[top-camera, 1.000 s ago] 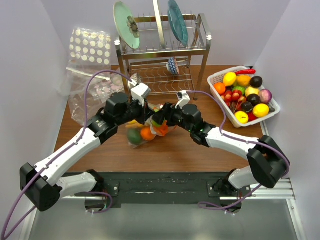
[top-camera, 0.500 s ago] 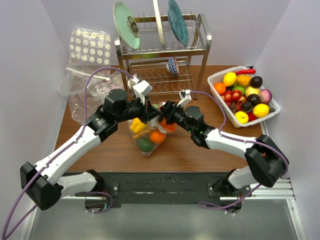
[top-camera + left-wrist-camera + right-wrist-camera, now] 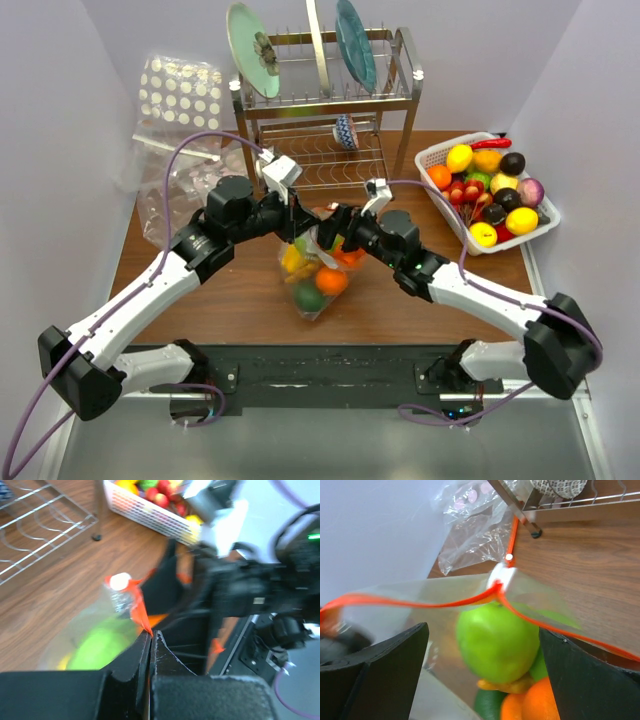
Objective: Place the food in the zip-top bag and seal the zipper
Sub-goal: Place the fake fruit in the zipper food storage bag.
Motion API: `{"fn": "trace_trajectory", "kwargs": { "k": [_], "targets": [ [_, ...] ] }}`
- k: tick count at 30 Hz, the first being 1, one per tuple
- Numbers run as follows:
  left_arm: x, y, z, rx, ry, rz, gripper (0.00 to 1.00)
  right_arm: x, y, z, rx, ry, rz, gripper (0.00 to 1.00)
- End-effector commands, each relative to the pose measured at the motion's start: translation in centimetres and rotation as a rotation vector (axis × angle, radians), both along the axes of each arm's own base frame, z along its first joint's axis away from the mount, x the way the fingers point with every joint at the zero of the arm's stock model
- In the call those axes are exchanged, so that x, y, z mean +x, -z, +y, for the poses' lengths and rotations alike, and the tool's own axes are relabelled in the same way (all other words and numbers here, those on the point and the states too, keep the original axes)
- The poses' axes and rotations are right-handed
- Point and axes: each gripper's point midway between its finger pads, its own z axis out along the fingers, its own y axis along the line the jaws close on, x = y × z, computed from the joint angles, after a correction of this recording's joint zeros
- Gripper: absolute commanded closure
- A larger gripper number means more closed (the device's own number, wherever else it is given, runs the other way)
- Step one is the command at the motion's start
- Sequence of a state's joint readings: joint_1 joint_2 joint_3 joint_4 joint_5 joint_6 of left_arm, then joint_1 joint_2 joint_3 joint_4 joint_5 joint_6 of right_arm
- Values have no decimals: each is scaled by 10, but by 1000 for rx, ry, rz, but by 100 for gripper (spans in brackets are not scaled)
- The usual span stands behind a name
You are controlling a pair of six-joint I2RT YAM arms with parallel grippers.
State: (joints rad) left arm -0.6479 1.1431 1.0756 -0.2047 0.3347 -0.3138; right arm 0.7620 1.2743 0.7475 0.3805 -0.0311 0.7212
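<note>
We saw white links (image 3: 135,305) and black joints (image 3: 232,205) on both arms; purple cables (image 3: 190,160) trailed behind the black left end effector (image 3: 151,636) and right end effector (image 3: 482,630).

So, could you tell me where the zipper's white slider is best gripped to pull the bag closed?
I'd pinch the white slider across its sides, coming from above the mouth of the bag. It stands proud on the zipper where the two open lips meet, above the green fruit, while the left gripper pinches the strip.
</note>
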Motion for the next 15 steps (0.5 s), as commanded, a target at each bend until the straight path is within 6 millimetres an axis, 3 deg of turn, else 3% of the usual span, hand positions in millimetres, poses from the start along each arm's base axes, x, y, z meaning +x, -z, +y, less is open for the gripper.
{"fn": "trace_trajectory", "kwargs": {
  "k": [1, 6, 7, 11, 15],
  "targets": [
    [16, -39, 12, -50, -108, -108, 100, -5, -36, -21, -73, 47, -68, 8],
    [19, -25, 14, -14, -120, -99, 100, -18, -54, -43, -163, 47, -113, 14],
    [19, -23, 14, -9, -116, -98, 100, -23, -48, -50, -208, 42, -91, 14],
    [19, -15, 12, 6, -103, -92, 100, -31, -57, -65, -297, 39, -96, 18],
    [20, -14, 13, 12, -105, -93, 100, -34, -38, -78, -424, 51, -10, 24]
  ]
}}
